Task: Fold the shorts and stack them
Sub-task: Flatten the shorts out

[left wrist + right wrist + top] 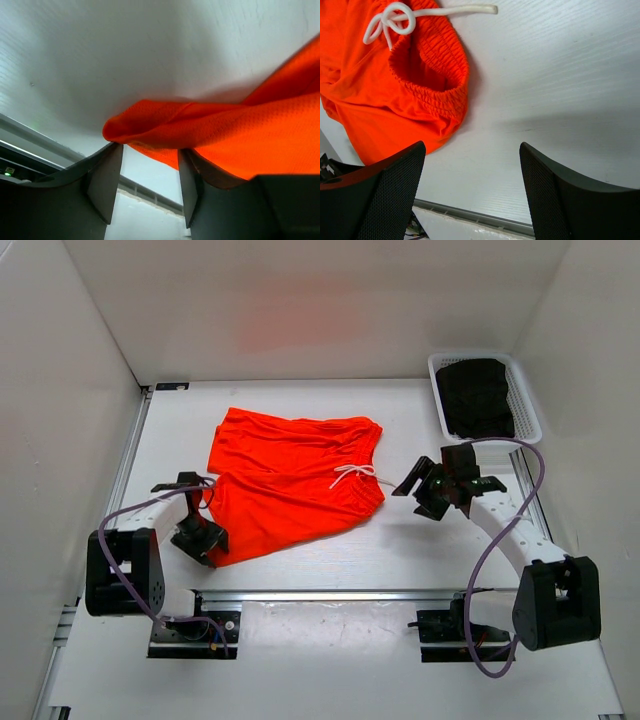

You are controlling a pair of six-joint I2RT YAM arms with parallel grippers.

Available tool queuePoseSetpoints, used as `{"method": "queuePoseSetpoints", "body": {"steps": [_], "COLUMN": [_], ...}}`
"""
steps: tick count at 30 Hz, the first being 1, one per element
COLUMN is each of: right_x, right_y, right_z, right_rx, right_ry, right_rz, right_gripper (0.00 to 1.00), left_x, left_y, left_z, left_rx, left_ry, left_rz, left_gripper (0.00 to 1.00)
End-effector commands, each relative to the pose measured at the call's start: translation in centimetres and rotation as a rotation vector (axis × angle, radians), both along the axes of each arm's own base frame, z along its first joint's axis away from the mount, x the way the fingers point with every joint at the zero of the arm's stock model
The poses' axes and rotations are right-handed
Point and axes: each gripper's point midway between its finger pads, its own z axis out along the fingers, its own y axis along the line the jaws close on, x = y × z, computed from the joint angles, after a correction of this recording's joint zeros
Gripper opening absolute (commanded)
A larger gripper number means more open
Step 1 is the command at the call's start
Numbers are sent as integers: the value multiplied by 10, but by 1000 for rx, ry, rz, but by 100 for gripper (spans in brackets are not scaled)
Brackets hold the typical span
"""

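From above, the neon-orange shorts lie spread flat on the white tabletop, left of centre, with the waistband and white drawstring facing the right edge. The left gripper sits at their near-left corner. The right gripper is just beside the waistband, apart from it. A white basket in the far right corner holds a black garment.

Left wrist view: the fingers stand partly apart, a bunched fold of hem lying across their tips, not clamped.

Right wrist view: the fingers are spread wide over bare tabletop, holding nothing.
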Motion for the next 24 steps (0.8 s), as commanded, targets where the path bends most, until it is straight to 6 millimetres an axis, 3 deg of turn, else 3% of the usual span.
{"method": "queuePoseSetpoints", "body": {"steps": [1,2,5,10,14,19,24], "right_x": [-5,-5,-8,-4,6,8,16], "right_y": [-1,-2,0,15,38,62,81], "right_z": [2,3,0,4,3,-29,-55], "right_rx": [14,21,29,119,251,230,154], "right_ry": [-9,-7,4,-24,-54,34,63], "right_rz": [23,19,26,65,114,196,223], "right_gripper": [80,80,80,81,81,69,56], "left_x": [8,8,7,11,16,25,28], "left_y": [10,10,8,1,-1,6,8], "left_z": [-3,-3,-4,4,24,51,66], "left_rx": [62,62,50,19,18,55,68], "left_ry": [-34,-34,-25,-70,-125,-190,-216], "left_rz": [23,23,23,3,-6,-3,-11], "left_gripper": [59,43,10,10,10,10,10]}}
